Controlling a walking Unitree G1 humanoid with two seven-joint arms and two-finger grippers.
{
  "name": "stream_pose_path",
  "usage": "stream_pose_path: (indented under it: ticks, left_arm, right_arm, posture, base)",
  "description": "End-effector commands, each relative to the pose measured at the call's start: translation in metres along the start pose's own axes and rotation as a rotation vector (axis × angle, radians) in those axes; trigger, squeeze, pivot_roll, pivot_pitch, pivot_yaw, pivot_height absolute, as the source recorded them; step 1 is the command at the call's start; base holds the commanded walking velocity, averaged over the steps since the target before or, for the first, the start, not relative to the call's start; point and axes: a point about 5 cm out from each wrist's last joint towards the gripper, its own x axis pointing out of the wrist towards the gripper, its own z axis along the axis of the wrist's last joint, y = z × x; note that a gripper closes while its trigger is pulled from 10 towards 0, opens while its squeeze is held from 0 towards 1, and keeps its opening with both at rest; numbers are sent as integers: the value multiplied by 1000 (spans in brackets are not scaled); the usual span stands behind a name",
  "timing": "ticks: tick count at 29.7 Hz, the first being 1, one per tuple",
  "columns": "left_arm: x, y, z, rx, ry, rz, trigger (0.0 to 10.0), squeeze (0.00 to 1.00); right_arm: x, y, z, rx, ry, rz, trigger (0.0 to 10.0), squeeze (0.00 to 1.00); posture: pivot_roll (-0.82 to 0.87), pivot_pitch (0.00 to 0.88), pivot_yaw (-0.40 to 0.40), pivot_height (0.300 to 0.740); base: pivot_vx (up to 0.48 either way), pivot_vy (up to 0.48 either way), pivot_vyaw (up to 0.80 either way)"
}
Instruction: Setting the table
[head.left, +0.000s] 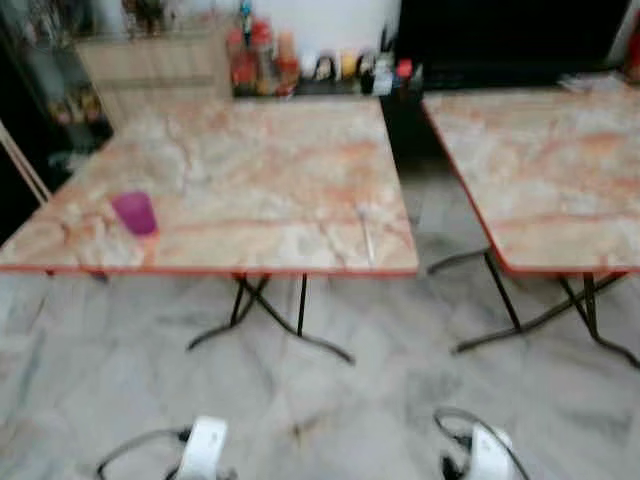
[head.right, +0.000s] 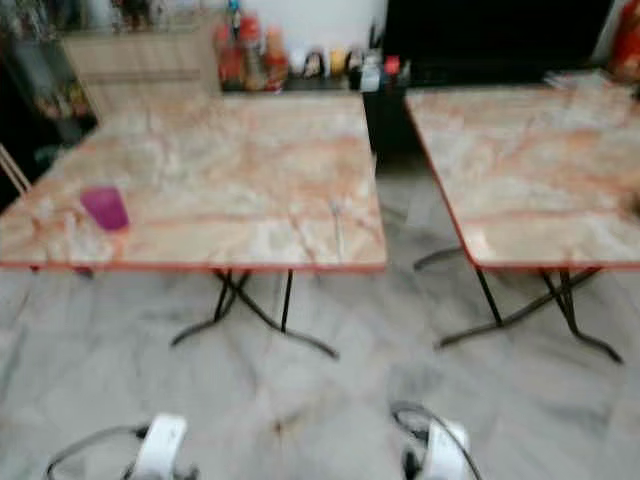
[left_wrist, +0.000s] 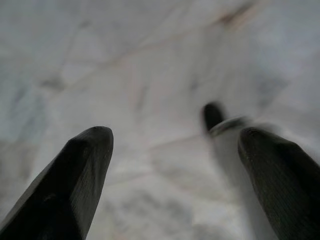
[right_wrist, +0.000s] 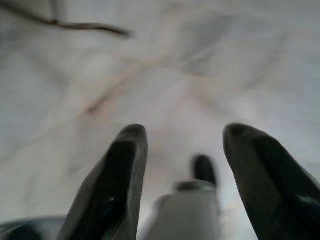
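Standing before the head camera is a marble-patterned folding table (head.left: 250, 170) with a red edge and black crossed legs. A magenta cup (head.left: 134, 212) stands upright on the table, near its front edge toward the left corner. A thin, pale utensil (head.left: 366, 236), too blurred to identify, lies on the table near its front right corner. A second table (head.left: 540, 170) of the same pattern stands to the right of the first, apart from it. Bottles and condiments (head.left: 300, 65) line a dark shelf behind the first table. Both arms hang low over the pale marble floor (head.left: 330, 400). The left gripper (left_wrist: 175, 145) has its jaws spread wide, holding nothing. The right gripper (right_wrist: 182, 145) likewise has its jaws apart and empty.
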Motion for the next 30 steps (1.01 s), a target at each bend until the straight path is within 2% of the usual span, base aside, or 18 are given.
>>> stream_pose_path:
  ticks: [1, 12, 15, 20, 21, 26, 30]
  left_arm:
    - [1, -9, 7, 11, -20, -17, 10000, 0]
    - [1, -14, 7, 6, -27, -34, 10000, 0]
    - [1, -14, 8, -7, -33, -34, 10000, 0]
    - [1, -13, 11, -36, -50, -26, 10000, 0]
    - [1, -13, 11, -36, -50, -26, 10000, 0]
    - [1, -13, 11, -32, -53, -22, 10000, 0]
    - [1, -13, 12, -29, -56, -21, 10000, 0]
  right_arm:
    - [0, -11, 7, -10, -21, -29, 10000, 0]
    - [5, -5, 36, -42, -142, -39, 10000, 0]
    - [6, 1, 54, -61, -214, -23, 10000, 0]
    - [7, 23, 82, -153, -347, 63, 10000, 0]
    - [7, 23, 82, -153, -347, 63, 10000, 0]
    - [-2, 55, 133, -173, -596, 169, 10000, 0]
    - [-7, 68, 151, -171, -679, 210, 10000, 0]
  posture:
    - [-52, 0, 45, 740]
    - [-51, 0, 45, 740]
    - [-49, 0, 41, 740]
    - [-51, 0, 41, 740]
    - [-51, 0, 41, 740]
    - [-62, 0, 41, 740]
    - [-61, 0, 38, 740]
  base:
    - [0, 0, 0]
    - [0, 0, 0]
    - [0, 0, 0]
    - [0, 0, 0]
    - [0, 0, 0]
    - [0, 0, 0]
    - [0, 0, 0]
